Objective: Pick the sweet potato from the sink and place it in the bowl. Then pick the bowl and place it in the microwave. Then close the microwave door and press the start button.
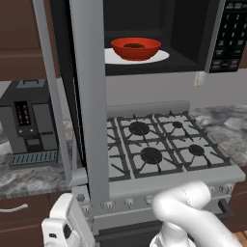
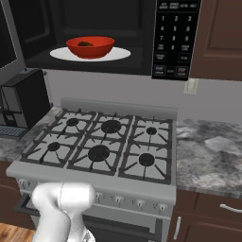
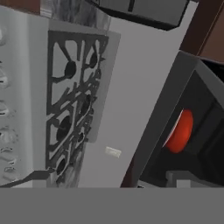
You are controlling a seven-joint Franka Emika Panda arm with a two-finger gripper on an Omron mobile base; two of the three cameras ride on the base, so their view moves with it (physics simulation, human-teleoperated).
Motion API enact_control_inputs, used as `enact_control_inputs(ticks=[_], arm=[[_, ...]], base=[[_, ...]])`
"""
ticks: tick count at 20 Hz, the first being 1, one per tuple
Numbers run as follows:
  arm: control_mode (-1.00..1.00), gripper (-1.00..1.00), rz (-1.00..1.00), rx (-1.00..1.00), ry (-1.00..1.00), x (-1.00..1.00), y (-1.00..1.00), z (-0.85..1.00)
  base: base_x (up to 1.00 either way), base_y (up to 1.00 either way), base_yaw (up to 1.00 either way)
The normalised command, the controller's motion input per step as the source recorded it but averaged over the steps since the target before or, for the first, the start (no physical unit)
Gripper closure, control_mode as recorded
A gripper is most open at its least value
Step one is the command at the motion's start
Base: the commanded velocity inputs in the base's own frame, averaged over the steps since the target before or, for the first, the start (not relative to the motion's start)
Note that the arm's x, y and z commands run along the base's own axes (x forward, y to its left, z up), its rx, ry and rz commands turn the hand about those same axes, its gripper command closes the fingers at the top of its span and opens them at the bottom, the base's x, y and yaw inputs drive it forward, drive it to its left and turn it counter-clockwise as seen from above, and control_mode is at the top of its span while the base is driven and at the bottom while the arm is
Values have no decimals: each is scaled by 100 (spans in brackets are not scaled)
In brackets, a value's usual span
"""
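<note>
Tool state, judged as released: its jaws stand wide and grasp nothing, and I hold it low in front of the stove (image 2: 108, 142), well apart from everything the task names. The bowl (image 1: 135, 48) sits on the white turntable plate (image 1: 161, 56) inside the microwave (image 2: 99, 38), and a small dark shape in the bowl's hollow reads as the sweet potato (image 1: 134, 46). From my hand view, rolled onto its side, the bowl appears as a red disc within the dark cavity. The microwave door (image 1: 89, 101) hangs swung out toward me, its grey frame crossing the left base view from top to bottom, with the coffee machine (image 1: 30, 123) on the bench (image 2: 208, 151) beyond it. I judge the placing steps done and the step in hand to be closing the door. The next move calls for bringing my tool up and around to the door's outer face, then pushing it flat until it meets the cavity; after that I must reach the keypad panel (image 2: 176, 38) at the right of the cavity. Buttons on that panel carry pale markings, but only the digits are sharp enough to read, and no brand shows anywhere.
</note>
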Motion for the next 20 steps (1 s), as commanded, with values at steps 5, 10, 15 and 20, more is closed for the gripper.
enact_control_inputs(ticks=[5, 10, 15, 20], arm=[[-100, -100, -16, -4, 1, 8, 78, 51], [-100, -100, -14, -1, 0, 23, 26, 82], [-100, -100, -5, 11, 0, 5, -59, 82], [-100, -100, 2, 23, -3, 0, -100, 35]], base=[[0, 0, 0], [0, 0, 0], [0, 0, 0], [0, 0, 0]])
